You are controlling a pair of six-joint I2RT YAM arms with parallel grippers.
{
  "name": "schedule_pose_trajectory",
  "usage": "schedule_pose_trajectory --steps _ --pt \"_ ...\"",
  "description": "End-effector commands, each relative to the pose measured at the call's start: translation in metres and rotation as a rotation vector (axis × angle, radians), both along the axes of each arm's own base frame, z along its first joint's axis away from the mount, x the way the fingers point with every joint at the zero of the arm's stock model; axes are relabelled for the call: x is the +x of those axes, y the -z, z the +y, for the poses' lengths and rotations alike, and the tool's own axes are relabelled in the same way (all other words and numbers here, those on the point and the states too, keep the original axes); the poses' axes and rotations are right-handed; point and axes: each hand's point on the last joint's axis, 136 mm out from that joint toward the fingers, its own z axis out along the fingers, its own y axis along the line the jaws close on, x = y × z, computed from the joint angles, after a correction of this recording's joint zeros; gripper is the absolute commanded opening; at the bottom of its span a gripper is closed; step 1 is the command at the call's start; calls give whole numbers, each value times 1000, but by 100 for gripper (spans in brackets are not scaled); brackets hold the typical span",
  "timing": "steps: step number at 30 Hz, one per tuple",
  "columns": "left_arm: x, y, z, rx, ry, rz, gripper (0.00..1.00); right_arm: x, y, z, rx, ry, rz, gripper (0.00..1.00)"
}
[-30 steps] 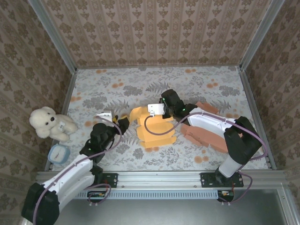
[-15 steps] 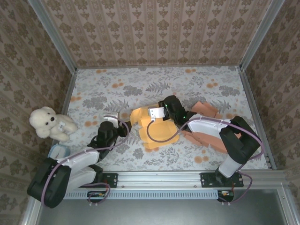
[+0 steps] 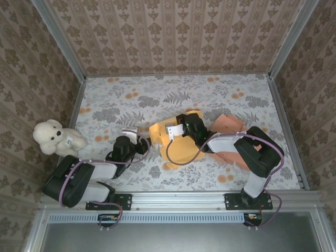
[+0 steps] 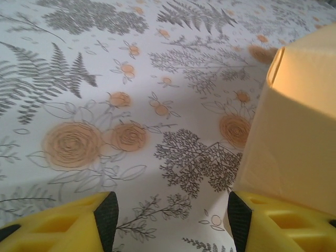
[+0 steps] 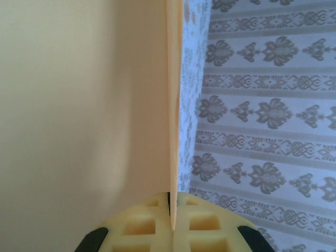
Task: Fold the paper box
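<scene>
The orange paper box (image 3: 177,149) lies partly folded near the middle of the floral table. My right gripper (image 3: 180,129) is shut on one of its thin upright panels. In the right wrist view that panel (image 5: 174,100) runs edge-on straight into the closed right gripper (image 5: 172,223), with a broad orange face to its left. My left gripper (image 3: 142,146) sits low on the table just left of the box. In the left wrist view the left gripper (image 4: 168,220) is open over bare tablecloth, and a corner of the box (image 4: 299,131) stands by the right finger (image 4: 273,223).
A white teddy bear (image 3: 52,137) sits at the table's left edge. Flat pink cardboard pieces (image 3: 230,125) lie to the right of the box, under my right arm. Patterned walls and metal rails (image 3: 73,105) enclose the table.
The left arm has folded lower and its gripper has slid right and nearer, up to the box's left side. The right gripper has moved slightly nearer, still clamped on the panel.
</scene>
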Motion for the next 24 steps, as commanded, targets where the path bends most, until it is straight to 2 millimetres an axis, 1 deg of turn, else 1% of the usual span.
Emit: schedule_pose_trajectory --steps 1,3,7,14,21,24 --pt "1 -23 -26 -74 110 -87 61 -2 -5 2 13 -7 -40 0" --pt "1 -25 -37 -90 147 -90 61 -4 -3 2 11 -13 -37 0" --pt "4 -24 -49 -93 174 -86 61 -4 -3 1 13 -9 -41 0" --pt "12 -22 -51 -96 146 -76 61 -6 -2 1 14 -14 -37 0" --pt "19 -22 -60 -100 155 -72 63 -7 3 0 0 -12 -31 0" --pt "21 -21 -61 -98 145 -71 64 -9 4 0 -7 -11 -43 0"
